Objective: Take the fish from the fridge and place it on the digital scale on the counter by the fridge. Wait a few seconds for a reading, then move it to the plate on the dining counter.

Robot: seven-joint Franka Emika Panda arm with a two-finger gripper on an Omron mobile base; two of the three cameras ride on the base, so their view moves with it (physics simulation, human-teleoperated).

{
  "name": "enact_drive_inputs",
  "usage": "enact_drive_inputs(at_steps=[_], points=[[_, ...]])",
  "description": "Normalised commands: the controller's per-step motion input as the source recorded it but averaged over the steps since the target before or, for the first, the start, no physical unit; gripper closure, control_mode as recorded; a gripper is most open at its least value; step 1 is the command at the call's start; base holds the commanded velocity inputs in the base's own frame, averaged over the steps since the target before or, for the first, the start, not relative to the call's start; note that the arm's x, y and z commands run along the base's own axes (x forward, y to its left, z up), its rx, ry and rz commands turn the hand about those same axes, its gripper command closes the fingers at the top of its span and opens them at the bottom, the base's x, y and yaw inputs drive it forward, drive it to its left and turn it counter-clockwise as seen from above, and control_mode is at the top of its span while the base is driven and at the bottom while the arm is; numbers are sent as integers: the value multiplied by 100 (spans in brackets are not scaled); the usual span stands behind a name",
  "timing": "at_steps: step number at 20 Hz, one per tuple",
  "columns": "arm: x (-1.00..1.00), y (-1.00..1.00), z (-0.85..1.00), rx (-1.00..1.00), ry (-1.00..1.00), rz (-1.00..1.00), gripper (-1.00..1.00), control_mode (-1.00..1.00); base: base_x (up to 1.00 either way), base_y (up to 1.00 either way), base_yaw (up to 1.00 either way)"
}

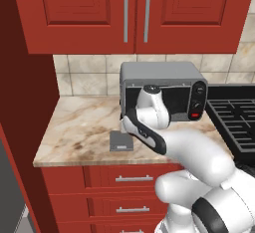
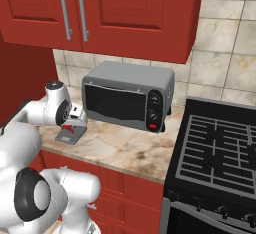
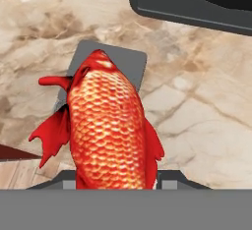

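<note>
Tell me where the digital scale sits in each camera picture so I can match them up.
Left base view: digital scale at centre, on the counter, partly behind the forearm.
Right base view: left of centre, below the gripper.
Hand view: upper middle, under the fish.
Shared landmark: the microwave just behind it.

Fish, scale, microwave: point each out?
fish (image 3: 108, 126), hand view, middle of its scaly body
scale (image 1: 121, 141), left base view, flat grey top
microwave (image 2: 117, 103), right base view, dark door glass
</note>
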Motion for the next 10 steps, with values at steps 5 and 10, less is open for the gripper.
enact_drive_inputs(at_steps=[5,10], points=[[35,4,-37,0,0,6,100,-100,0,0,0],[42,10,-32,0,0,5,100,-100,0,0,0]])
